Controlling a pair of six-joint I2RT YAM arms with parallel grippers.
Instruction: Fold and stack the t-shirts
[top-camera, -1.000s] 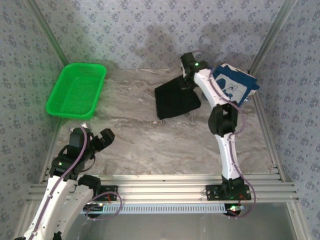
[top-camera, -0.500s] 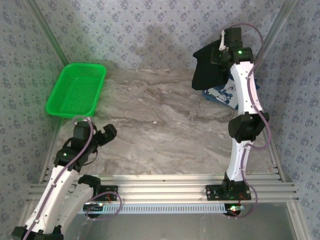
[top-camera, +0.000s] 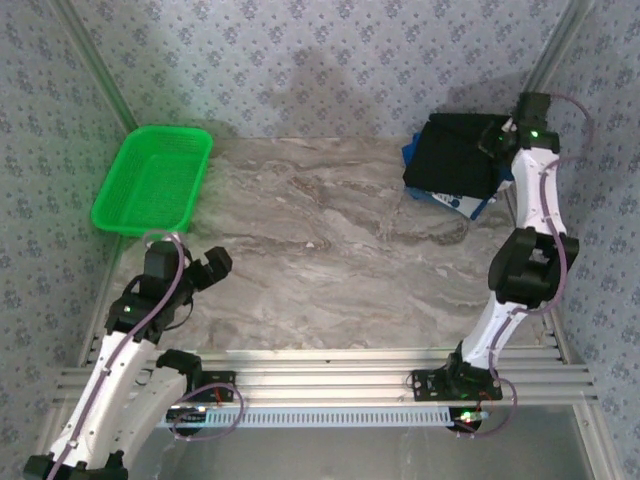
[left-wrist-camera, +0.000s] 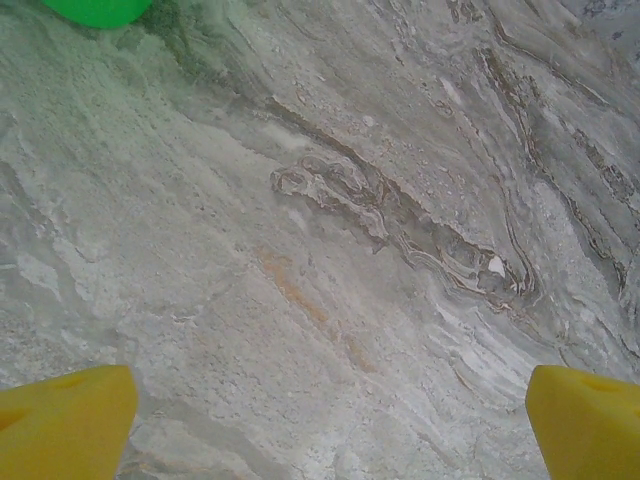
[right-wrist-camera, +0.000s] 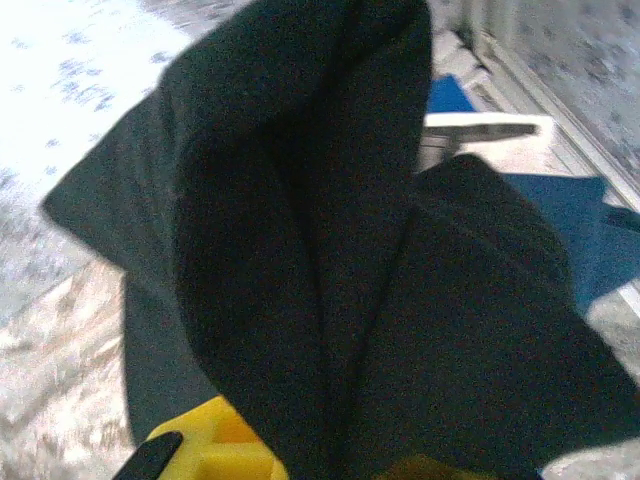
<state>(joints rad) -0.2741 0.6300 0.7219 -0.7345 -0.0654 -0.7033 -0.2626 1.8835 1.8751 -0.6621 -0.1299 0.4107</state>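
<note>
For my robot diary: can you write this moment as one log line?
right gripper: shut on black t-shirt | black t-shirt: over navy t-shirt, far right | left gripper: open above table, holding nothing

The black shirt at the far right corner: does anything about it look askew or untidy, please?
Yes. The black shirt is bunched in deep folds in the shut right gripper, not flat, and covers the blue shirt unevenly, leaving its near edge showing.

There is a black shirt (top-camera: 455, 160) and a blue shirt (right-wrist-camera: 590, 240); the basket (top-camera: 150, 185) is bright green; the table (top-camera: 300, 250) is grey with brown veins; the walls (top-camera: 300, 60) carry small flowers.
</note>
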